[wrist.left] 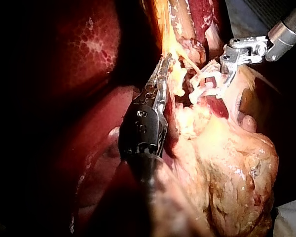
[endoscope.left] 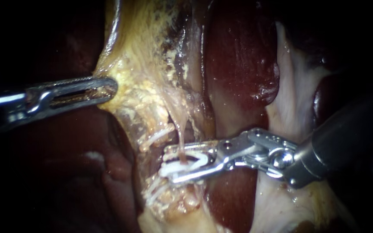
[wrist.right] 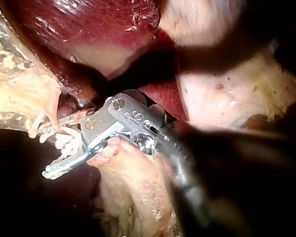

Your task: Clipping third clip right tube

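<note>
My right instrument (endoscope.left: 170, 165) comes in from the right with its jaws standing apart around a white clip (endoscope.left: 196, 161), which both jaws touch. A thin pinkish tube (endoscope.left: 180, 138) runs down between the clip's legs. The right wrist view shows the same jaws (wrist.right: 49, 148) with the clip (wrist.right: 69, 140) against stringy tissue. Coming in from the left, my left instrument (endoscope.left: 105, 88) has its jaws shut on the edge of yellowish gallbladder tissue (endoscope.left: 143, 64) and holds it taut. It also shows in the left wrist view (wrist.left: 160, 79).
Two more white clips sit nearby, one above (endoscope.left: 157, 135) and one below (endoscope.left: 153, 192) my right jaws. Dark red liver (endoscope.left: 238, 64) lies behind and right of the tube. Pale membrane (endoscope.left: 292, 95) lies next to the right shaft.
</note>
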Tool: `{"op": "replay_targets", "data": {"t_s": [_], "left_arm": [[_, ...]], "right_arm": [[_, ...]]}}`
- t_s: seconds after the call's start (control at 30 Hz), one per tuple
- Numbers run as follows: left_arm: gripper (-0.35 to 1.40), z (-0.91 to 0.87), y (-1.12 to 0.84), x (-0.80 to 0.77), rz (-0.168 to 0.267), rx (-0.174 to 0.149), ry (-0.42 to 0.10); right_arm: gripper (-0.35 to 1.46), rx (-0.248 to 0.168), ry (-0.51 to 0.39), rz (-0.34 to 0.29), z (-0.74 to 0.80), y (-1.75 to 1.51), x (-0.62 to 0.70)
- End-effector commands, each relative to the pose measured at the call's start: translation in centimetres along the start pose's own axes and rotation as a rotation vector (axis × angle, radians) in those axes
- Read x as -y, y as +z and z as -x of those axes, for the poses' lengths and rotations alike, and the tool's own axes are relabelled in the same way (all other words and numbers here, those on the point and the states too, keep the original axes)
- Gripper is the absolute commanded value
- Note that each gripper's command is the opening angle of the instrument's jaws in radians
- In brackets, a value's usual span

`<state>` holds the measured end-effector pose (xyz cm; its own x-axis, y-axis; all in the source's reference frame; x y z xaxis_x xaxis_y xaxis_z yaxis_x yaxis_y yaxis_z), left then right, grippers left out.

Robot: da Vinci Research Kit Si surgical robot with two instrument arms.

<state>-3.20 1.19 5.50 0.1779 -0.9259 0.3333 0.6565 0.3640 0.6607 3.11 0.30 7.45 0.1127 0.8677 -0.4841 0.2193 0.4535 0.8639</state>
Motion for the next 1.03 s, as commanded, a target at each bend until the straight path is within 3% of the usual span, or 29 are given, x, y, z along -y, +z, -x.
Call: {"op": "replay_targets", "data": {"t_s": [0.03,0.33,0.37,0.43,0.5,0.6,0.73,1.03], "left_arm": [[-0.35,-0.01,0.0,0.01,0.002,0.001,0.0],[-0.35,-0.02,0.02,0.02,0.003,0.002,0.0],[-0.35,-0.02,0.02,0.02,0.003,0.002,0.0],[-0.35,-0.02,0.02,0.02,0.003,0.002,0.0],[-0.35,-0.02,0.02,0.02,0.004,0.002,0.0],[-0.35,-0.02,0.02,0.02,0.004,0.002,0.0],[-0.35,-0.02,0.02,0.02,0.004,0.002,-0.001],[-0.35,-0.02,0.02,0.02,0.004,0.002,0.0]], "right_arm": [[0.53,-0.006,0.0,0.011,-0.03,0.01,-0.01],[0.45,-0.023,0.044,0.038,-0.1,0.14,-0.05],[0.36,-0.025,0.061,0.041,-0.1,0.13,-0.05],[-0.03,-0.027,0.114,0.065,-0.09,0.07,-0.04],[-0.35,0.005,0.142,0.121,-0.08,0.0,-0.04],[-0.35,0.032,0.158,0.2,-0.07,-0.09,-0.08],[-0.35,0.033,0.168,0.198,-0.07,-0.14,-0.12],[-0.35,0.036,0.168,0.192,-0.07,-0.09,-0.09]]}}
